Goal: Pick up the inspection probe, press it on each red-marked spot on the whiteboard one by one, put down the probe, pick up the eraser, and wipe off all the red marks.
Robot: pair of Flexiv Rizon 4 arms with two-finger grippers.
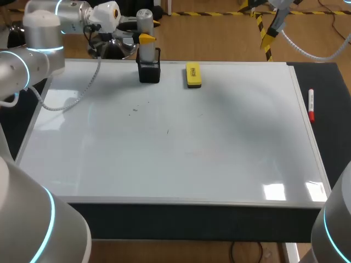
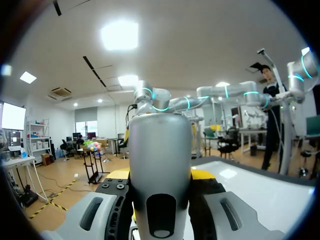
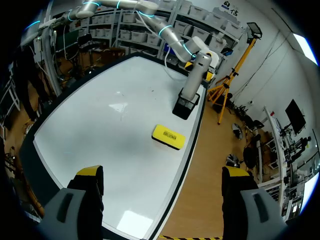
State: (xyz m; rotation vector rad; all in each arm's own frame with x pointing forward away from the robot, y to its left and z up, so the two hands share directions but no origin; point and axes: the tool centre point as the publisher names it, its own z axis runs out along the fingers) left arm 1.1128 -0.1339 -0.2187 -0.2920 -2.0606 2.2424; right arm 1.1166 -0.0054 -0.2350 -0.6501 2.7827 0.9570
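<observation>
Head view: the grey cylindrical inspection probe (image 1: pixel 145 22) stands in its black square holder (image 1: pixel 149 72) at the far edge of the glossy white whiteboard (image 1: pixel 175 142). The yellow block eraser (image 1: pixel 193 74) lies near it, and I can make out no red marks; pressing looks done, and only wiping looks undone. Left wrist view: the left gripper (image 2: pixel 159 175) appears clamped on the probe, with open air above. Right wrist view: the right gripper (image 3: pixel 162 174) hangs spread and empty high above the board, well apart from the eraser.

You've got one whiteboard (image 1: pixel 164 159), one probe (image 1: pixel 145 21), one black holder (image 1: pixel 149 72), one yellow eraser (image 1: pixel 193 74) and one red-tipped marker (image 1: pixel 311 104) to count.
</observation>
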